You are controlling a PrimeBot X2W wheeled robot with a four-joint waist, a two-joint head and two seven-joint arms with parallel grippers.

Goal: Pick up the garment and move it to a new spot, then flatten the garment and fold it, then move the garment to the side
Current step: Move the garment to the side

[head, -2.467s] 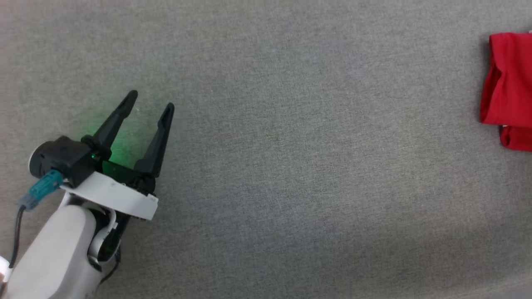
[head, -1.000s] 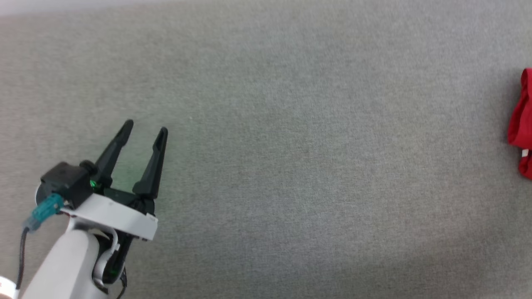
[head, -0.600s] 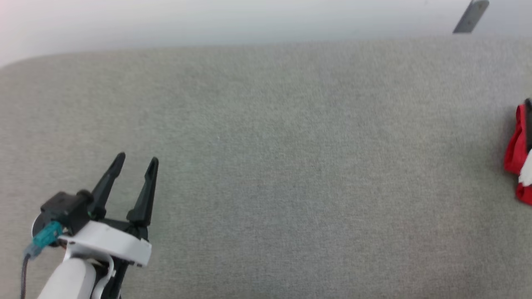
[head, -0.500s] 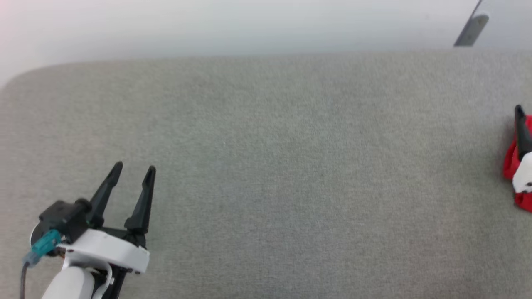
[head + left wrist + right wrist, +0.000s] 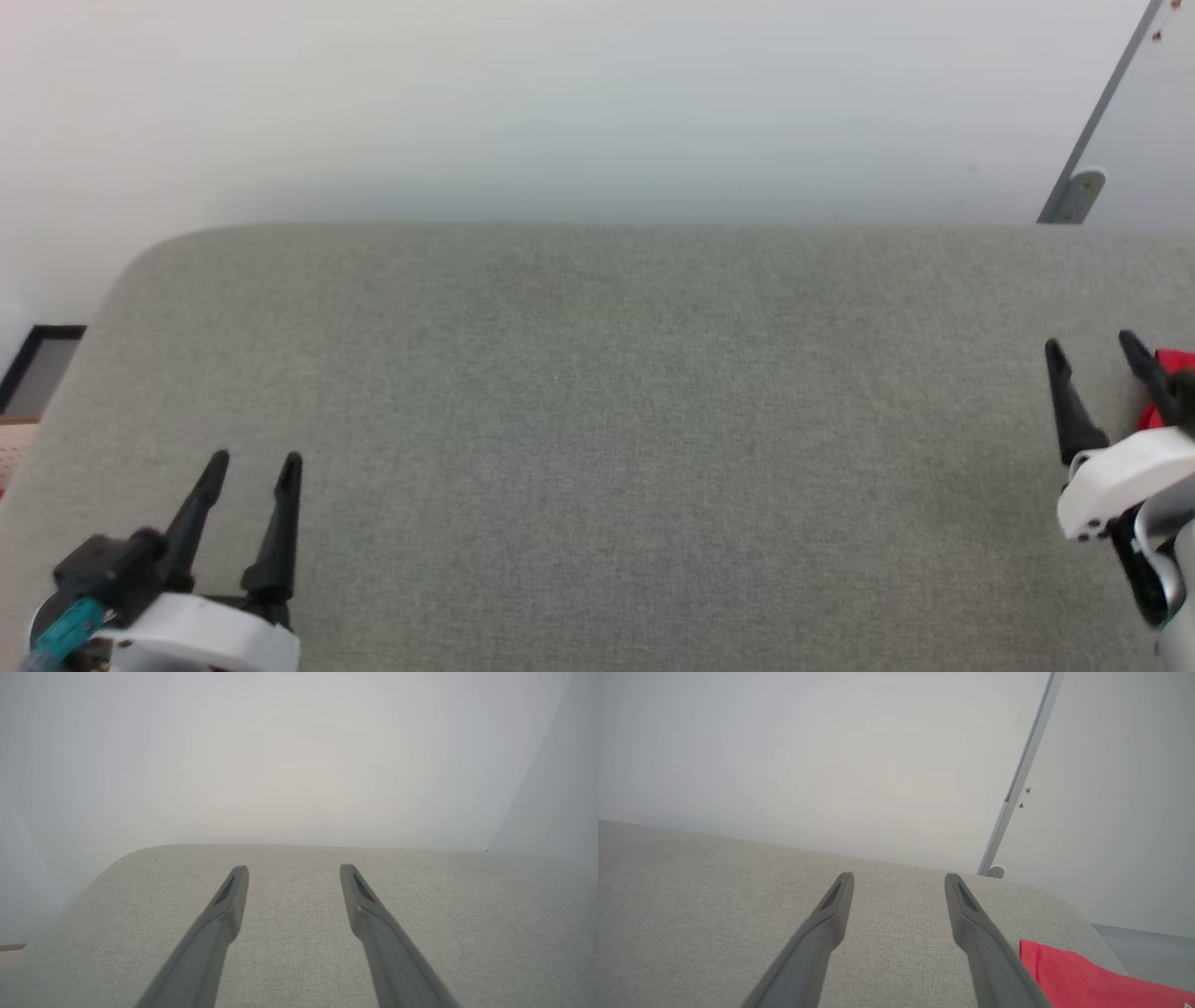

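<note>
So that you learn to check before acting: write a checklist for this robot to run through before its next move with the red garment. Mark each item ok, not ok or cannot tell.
1. Left gripper open and holding nothing: ok.
2. Right gripper open and holding nothing: ok.
3. Garment resting on the table, near its right end: ok.
4. Garment folded flat: cannot tell; most of it lies outside the frame.
5. Garment between the right gripper's fingers, ready to grasp: not ok; it lies off to their right.
</note>
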